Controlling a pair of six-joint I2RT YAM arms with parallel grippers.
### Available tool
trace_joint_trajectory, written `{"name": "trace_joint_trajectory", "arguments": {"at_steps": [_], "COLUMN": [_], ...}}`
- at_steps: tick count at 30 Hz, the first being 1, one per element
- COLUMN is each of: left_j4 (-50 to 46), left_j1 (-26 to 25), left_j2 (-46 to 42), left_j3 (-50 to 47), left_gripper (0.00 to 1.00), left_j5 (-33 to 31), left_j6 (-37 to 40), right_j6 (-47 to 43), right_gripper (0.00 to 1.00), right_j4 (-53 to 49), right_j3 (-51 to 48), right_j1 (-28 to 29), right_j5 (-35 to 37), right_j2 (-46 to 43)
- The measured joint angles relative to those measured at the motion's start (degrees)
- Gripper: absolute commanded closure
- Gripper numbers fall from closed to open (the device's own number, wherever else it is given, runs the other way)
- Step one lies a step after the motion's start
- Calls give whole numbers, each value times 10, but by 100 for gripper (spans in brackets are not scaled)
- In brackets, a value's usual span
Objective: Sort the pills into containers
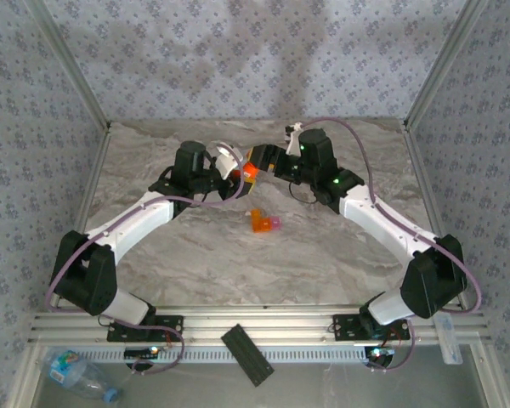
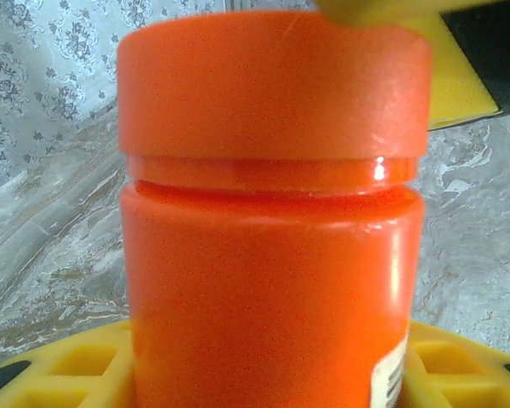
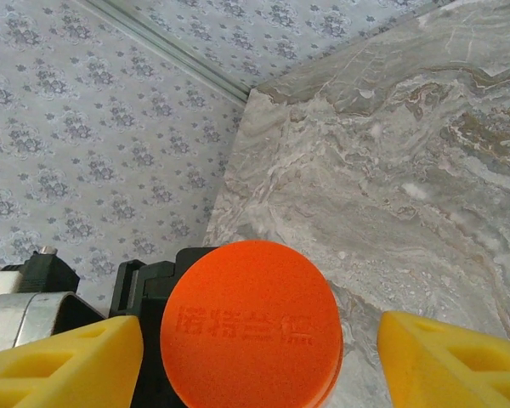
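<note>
My left gripper point(image 1: 236, 178) is shut on the orange pill bottle point(image 1: 248, 172), holding it above the middle of the marble table. In the left wrist view the capped bottle point(image 2: 272, 255) stands upright between my yellow fingers point(image 2: 68, 370). My right gripper point(image 1: 263, 163) faces it from the right. In the right wrist view its yellow fingers point(image 3: 68, 365) stand open on either side of the orange cap point(image 3: 251, 327), a gap on each side. The small orange compartment with its pink piece point(image 1: 263, 223) lies on the table nearer the front. The pills are hidden.
A black flat bar point(image 1: 247, 354) lies across the front rail. A clear plastic bottle point(image 1: 76, 374) lies at the bottom left, off the table. Patterned walls close the table's back and sides.
</note>
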Motion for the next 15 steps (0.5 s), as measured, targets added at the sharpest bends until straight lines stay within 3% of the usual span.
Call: {"name": "trace_joint_trajectory", "arguments": {"at_steps": [8,15], "left_j4": [-1,-3], "left_j1": [-6,-6], "left_j2": [0,0], "left_j3": [0,0], "left_gripper": [100,100], "left_j5": [8,15], "left_j6": [0,0], "right_j6": [0,-21], "right_gripper": [29,49], "right_j4": [8,23], "right_j3": [-7,-7], "right_j1": [-3,-4], "right_j5": [0,-13], "right_j2": [6,7]}}
